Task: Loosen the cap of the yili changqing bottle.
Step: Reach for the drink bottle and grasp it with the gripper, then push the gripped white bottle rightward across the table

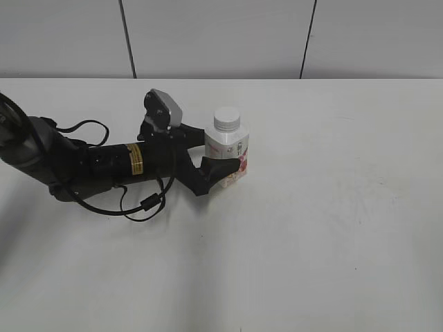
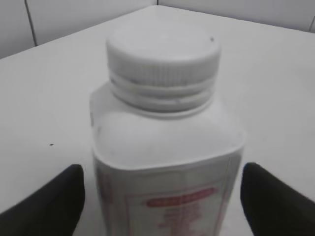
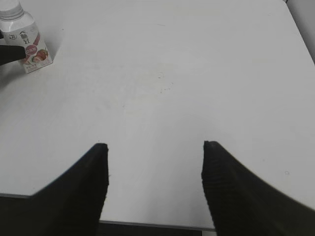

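The yili changqing bottle (image 1: pixel 232 146), white with a red and pink fruit label, stands upright on the white table (image 1: pixel 332 207). Its ribbed white cap (image 1: pixel 226 120) is on the neck. My left gripper (image 1: pixel 223 158) reaches in from the left with one black finger on each side of the bottle's body, below the cap. In the left wrist view the bottle (image 2: pixel 165 147) and cap (image 2: pixel 163 54) fill the frame between the fingers (image 2: pixel 162 196). A thin gap shows at the left finger, so the gripper is open. My right gripper (image 3: pixel 155 145) is open and empty, far from the bottle (image 3: pixel 30 44).
The left arm's black body and cables (image 1: pixel 104 169) are above the table, left of the bottle. A grey wall (image 1: pixel 221 34) runs behind the table's far edge. The table's near edge (image 3: pixel 147 223) shows in the right wrist view.
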